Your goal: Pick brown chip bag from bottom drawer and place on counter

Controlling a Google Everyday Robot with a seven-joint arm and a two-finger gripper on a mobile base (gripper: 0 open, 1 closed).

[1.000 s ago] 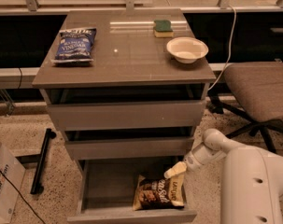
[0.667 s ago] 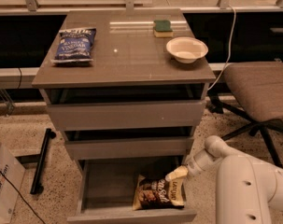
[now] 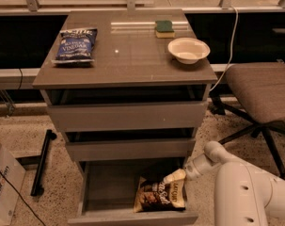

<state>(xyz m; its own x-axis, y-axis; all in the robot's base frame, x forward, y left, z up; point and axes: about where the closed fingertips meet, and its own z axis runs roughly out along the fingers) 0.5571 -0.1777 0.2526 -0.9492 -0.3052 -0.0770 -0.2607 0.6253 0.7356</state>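
The brown chip bag (image 3: pixel 160 195) lies flat in the right front part of the open bottom drawer (image 3: pixel 106 188). My gripper (image 3: pixel 175 176) reaches into the drawer from the right and sits at the bag's upper right corner, touching or just above it. My white arm (image 3: pixel 236 182) fills the lower right. The counter (image 3: pixel 132 55) is the grey-brown top of the cabinet above.
On the counter are a blue vinegar chip bag (image 3: pixel 76 44) at the left, a white bowl (image 3: pixel 188 49) at the right and a green sponge (image 3: pixel 164 27) behind it. A grey chair (image 3: pixel 262 93) stands to the right. A black bar (image 3: pixel 41 164) and a box (image 3: pixel 3 187) lie on the floor at the left.
My gripper has moved slightly down and left onto the brown bag's upper right corner, and my arm has shifted down and left. The bag has not moved.
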